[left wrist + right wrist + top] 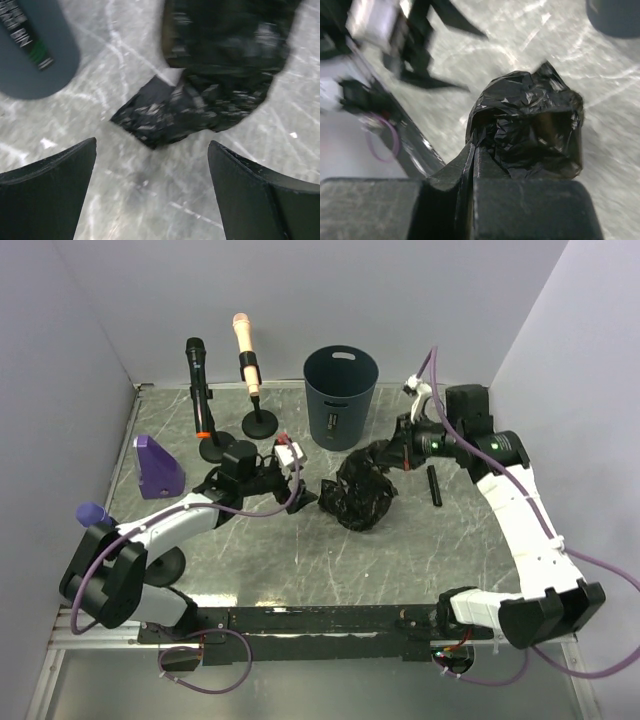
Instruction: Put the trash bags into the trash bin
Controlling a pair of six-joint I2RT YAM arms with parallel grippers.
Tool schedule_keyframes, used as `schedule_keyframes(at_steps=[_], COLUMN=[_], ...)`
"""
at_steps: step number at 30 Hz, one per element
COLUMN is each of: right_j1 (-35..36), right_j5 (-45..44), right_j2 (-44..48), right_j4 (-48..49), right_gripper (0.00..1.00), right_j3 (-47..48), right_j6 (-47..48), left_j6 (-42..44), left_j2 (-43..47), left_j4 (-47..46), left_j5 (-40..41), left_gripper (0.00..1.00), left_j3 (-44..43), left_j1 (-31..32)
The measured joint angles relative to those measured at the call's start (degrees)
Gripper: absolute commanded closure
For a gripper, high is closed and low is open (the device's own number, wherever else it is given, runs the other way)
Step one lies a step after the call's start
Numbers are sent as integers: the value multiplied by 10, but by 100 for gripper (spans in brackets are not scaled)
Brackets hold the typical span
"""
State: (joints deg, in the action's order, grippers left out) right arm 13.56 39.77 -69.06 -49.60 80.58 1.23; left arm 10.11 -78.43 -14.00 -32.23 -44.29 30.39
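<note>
The dark blue-grey trash bin [341, 395] stands upright at the back of the table; it also shows in the right wrist view [615, 15] and in the left wrist view [35, 60]. A crumpled black trash bag hangs in front of it. My right gripper [388, 455] is shut on the top of the black bag [530, 125], which bunches past the gripper [477, 150]. My left gripper [305, 495] is open and empty just left of the bag. In its wrist view the gripper [152, 190] has a flat corner of bag [150, 117] ahead of it, untouched.
Two microphones on round black bases, one black [196, 365] and one peach [243, 340], stand left of the bin. A purple wedge-shaped object [157, 467] sits at the left. A short black stick [433, 485] lies right of the bag. Walls close in on three sides.
</note>
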Motion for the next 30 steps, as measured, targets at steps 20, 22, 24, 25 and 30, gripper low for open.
schedule_keyframes(at_steps=[20,22,24,25,30], right_j1=[-94,-98,-99,-99,-99], right_j5=[37,14,-12,-24,-75], right_j2=[-14,6,32,45,84], right_j4=[62,49,35,27,-24], right_gripper=[100,100,100,100,100], right_j3=[38,19,1,-7,-16], right_j6=[-146,-125,-95,-80,-17], left_j6=[63,94,124,141,275], left_j2=[-244,-237,-220,-210,-197], left_j4=[-24,19,77,111,367], left_j5=[-91,-108,-132,-146,-205], left_gripper=[90,90,87,86,75], left_j3=[-148,-179,-206,-222,-382], left_j1=[74,68,56,46,-11])
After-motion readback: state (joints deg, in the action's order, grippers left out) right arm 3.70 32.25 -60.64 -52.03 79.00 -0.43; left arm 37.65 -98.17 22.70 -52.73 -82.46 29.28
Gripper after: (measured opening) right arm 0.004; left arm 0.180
